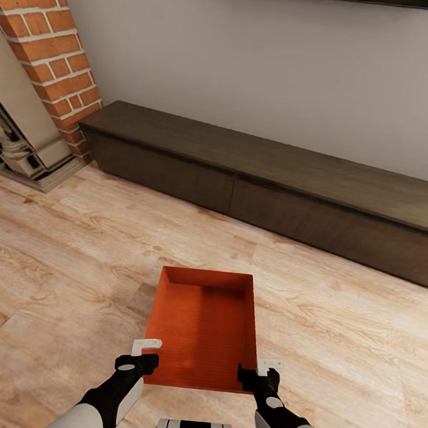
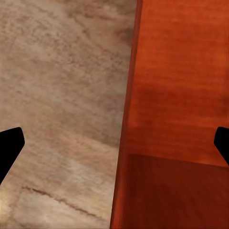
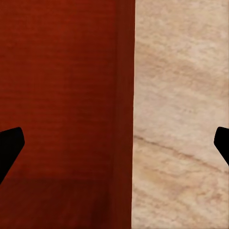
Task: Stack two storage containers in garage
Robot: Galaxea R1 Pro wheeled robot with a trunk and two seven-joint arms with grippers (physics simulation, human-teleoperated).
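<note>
One storage container (image 1: pixel 203 326) (nothing inside), left tool (image 1: pixel 144 356), right tool (image 1: pixel 260 368), both spread wide, straddling its side walls

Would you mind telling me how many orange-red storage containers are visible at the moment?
1. The storage container sits on the wood-plank floor between the left gripper and right gripper, in front of the low dark cabinet. A second one may lie out of view.

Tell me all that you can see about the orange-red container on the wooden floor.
The storage container is a plain orange-red rectangular bin with an open top, straight walls and a flat bottom; it is empty. It sits upright on the light wood-plank floor, in front of the long dark cabinet. The left gripper and right gripper are at its near corners, open, one side wall between the fingers of each. Contact cannot be told.
</note>
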